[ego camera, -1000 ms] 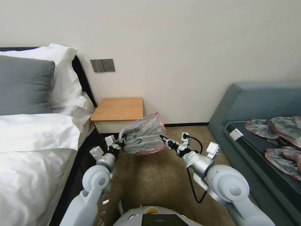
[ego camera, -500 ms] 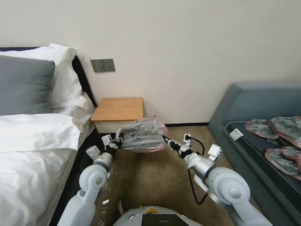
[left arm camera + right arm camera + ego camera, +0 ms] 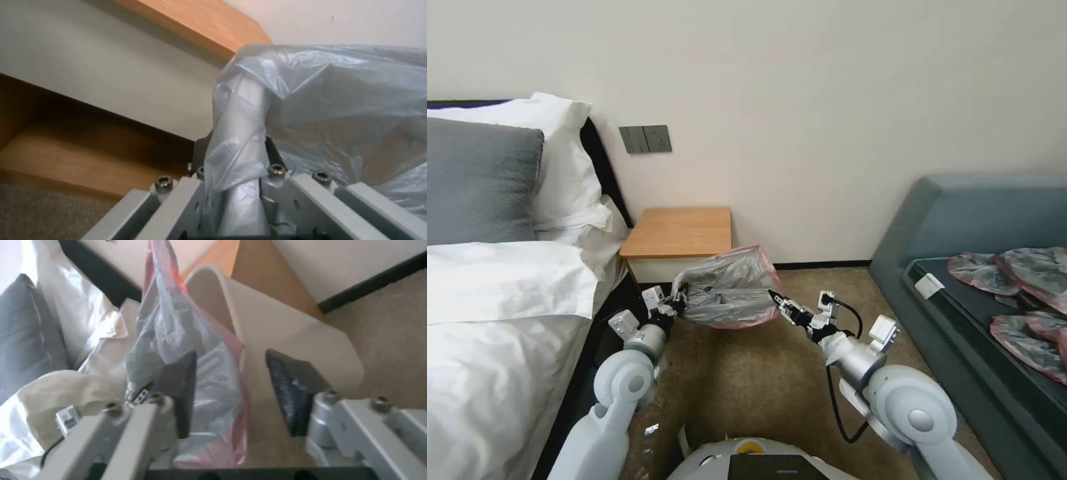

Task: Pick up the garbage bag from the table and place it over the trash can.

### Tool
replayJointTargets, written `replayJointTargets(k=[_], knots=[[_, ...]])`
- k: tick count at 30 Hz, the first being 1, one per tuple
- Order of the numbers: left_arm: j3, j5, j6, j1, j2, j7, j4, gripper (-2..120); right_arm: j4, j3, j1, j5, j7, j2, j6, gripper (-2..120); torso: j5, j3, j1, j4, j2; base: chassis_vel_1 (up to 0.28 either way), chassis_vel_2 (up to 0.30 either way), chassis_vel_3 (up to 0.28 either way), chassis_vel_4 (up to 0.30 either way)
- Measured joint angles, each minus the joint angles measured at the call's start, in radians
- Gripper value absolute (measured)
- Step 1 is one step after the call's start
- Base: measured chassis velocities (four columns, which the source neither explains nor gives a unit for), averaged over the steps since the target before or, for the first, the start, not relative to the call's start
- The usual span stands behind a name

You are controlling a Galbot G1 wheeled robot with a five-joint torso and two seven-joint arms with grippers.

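Between the two hands the garbage bag (image 3: 730, 288) is stretched out, held above the carpet (image 3: 760, 373) just in front of the bench (image 3: 677, 232). At the bag's left end the left hand (image 3: 679, 301) is seen; in the left wrist view grey film is draped over and bunched between its fingers (image 3: 242, 200), so it is pinching the bag. Whether the pads are fully pressed together cannot be told, plastic hides them. At the bag's right end the right hand (image 3: 775, 297) is placed; in the right wrist view its fingers (image 3: 180, 386) are spread apart. One pad is touching the bag's pinkish-red edge (image 3: 231, 396), the other pad (image 3: 291, 390) is in the air, clear of the cream wall of the trash can (image 3: 285, 336). Nothing is clamped by this hand. Beyond the right hand's spread fingers the trash can is seen, with the bag hanging just beside its rim, on the left-finger side. Bench top is bare wood, white drawer front below it, behind the left hand. Further right of the right hand, several flat grey-and-red bags (image 3: 1014, 280) are lying on the sofa (image 3: 960, 220). Left of the left hand, the bed (image 3: 500, 293) is seen.
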Motion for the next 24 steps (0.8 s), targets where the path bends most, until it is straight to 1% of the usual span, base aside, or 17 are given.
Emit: replayJointTargets(k=[1,4,5,8,11,12,13,16,17,20,21,24], knots=[[-0.001,0.0,0.0,0.0,0.0,0.0,0.003,4,0.0,0.0,-0.002,-0.024,-0.009,0.0,0.013,53,0.0,0.0,0.0,0.0001,0.0,0.0,0.0,0.0,0.0],[-0.003,0.001,0.0,-0.001,0.001,-0.002,0.006,4,0.0,0.009,-0.007,-0.049,-0.02,0.0,0.034,67,0.0,0.0,0.0,0.0001,0.0,0.0,0.0,0.0,0.0],[-0.003,0.001,0.0,-0.001,0.001,-0.002,0.006,4,0.0,0.009,-0.007,-0.049,-0.02,0.0,0.034,67,0.0,0.0,0.0,0.0001,0.0,0.0,0.0,0.0,0.0],[-0.004,0.001,0.001,-0.002,0.001,-0.005,0.007,4,0.0,0.018,-0.01,-0.077,-0.035,-0.002,0.043,79,0.0,0.0,0.0,0.0,0.0,0.0,0.0,0.0,0.0],[-0.004,0.001,0.001,-0.002,0.001,-0.005,0.007,4,0.0,0.018,-0.01,-0.077,-0.035,-0.002,0.043,79,0.0,0.0,0.0,0.0,0.0,0.0,0.0,0.0,0.0],[-0.002,0.001,0.005,-0.002,0.0,-0.009,0.005,4,-0.001,0.006,0.002,-0.246,-0.143,-0.014,0.082,96,0.0,0.0,0.0,0.0,0.0,0.0,0.0,0.0,0.0],[-0.002,0.001,0.005,-0.002,0.0,-0.009,0.005,4,-0.001,0.006,0.002,-0.246,-0.143,-0.014,0.082,96,0.0,0.0,0.0,0.0,0.0,0.0,0.0,0.0,0.0],[0.001,0.0,0.013,-0.002,0.002,-0.011,-0.001,4,-0.002,-0.012,0.038,-0.357,-0.237,-0.017,0.134,100,-0.0001,0.0,0.0,0.0001,0.0,0.0,0.0,0.0,0.0],[0.001,0.0,0.013,-0.002,0.002,-0.011,-0.001,4,-0.002,-0.012,0.038,-0.357,-0.237,-0.017,0.134,100,-0.0001,0.0,0.0,0.0001,0.0,0.0,0.0,0.0,0.0],[0.003,-0.003,0.018,-0.003,0.005,-0.012,-0.004,4,-0.041,-0.038,0.081,-0.443,-0.311,-0.019,0.159,100,0.0,0.0,0.0,0.0002,0.0,0.0,0.0,0.0,0.0],[0.003,-0.003,0.018,-0.003,0.005,-0.012,-0.004,4,-0.041,-0.038,0.081,-0.443,-0.311,-0.019,0.159,100,0.0,0.0,0.0,0.0002,0.0,0.0,0.0,0.0,0.0],[0.01,-0.007,0.02,-0.007,0.005,-0.014,-0.008,4,-0.076,-0.059,0.107,-0.513,-0.357,-0.013,0.167,100,0.0,0.0,0.0,0.0001,0.0,0.0,0.0,0.0,0.0]])
